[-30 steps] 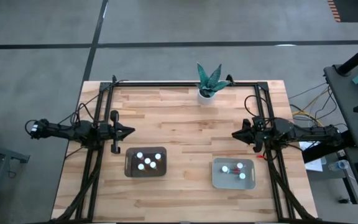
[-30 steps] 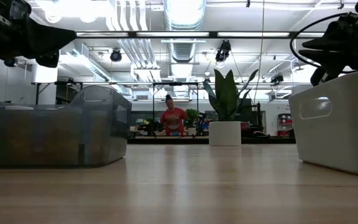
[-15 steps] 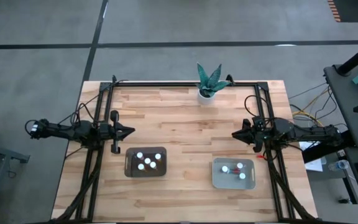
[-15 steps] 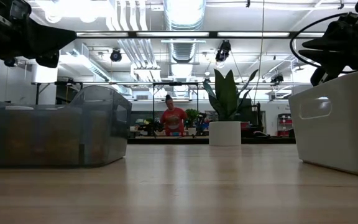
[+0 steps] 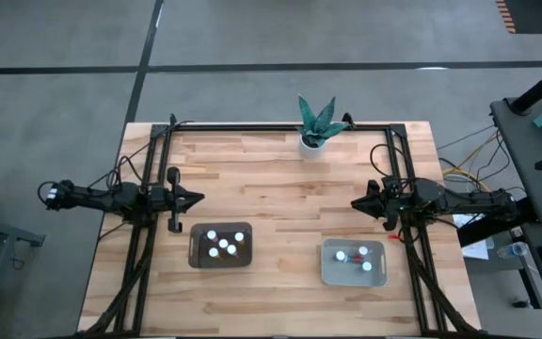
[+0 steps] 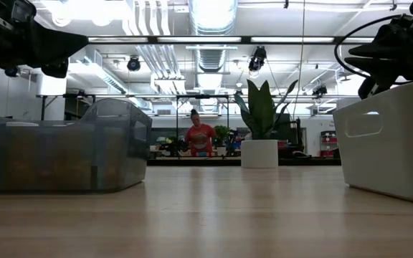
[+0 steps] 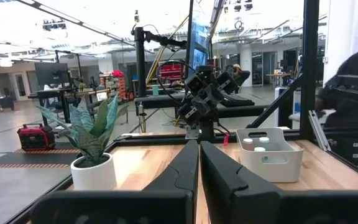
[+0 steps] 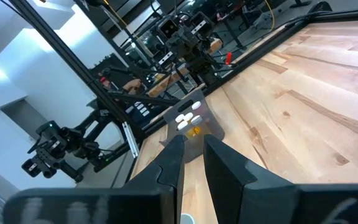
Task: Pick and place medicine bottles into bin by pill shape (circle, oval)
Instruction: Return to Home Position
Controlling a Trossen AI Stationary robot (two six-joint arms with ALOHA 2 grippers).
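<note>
I've got both arms parked above the desk (image 5: 280, 179): left end effector (image 5: 199, 198) pinched closed, right end effector (image 5: 356, 201) at a narrow gap, neither holding anything. Bottles (image 5: 221, 244) sit in the dark bin (image 5: 196, 250), more in the pale bin (image 5: 329, 271).

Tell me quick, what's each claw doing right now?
Left claw: shut, holding nothing, above the table.
Right claw: slightly open, a narrow gap between its fingers, holding nothing.
</note>
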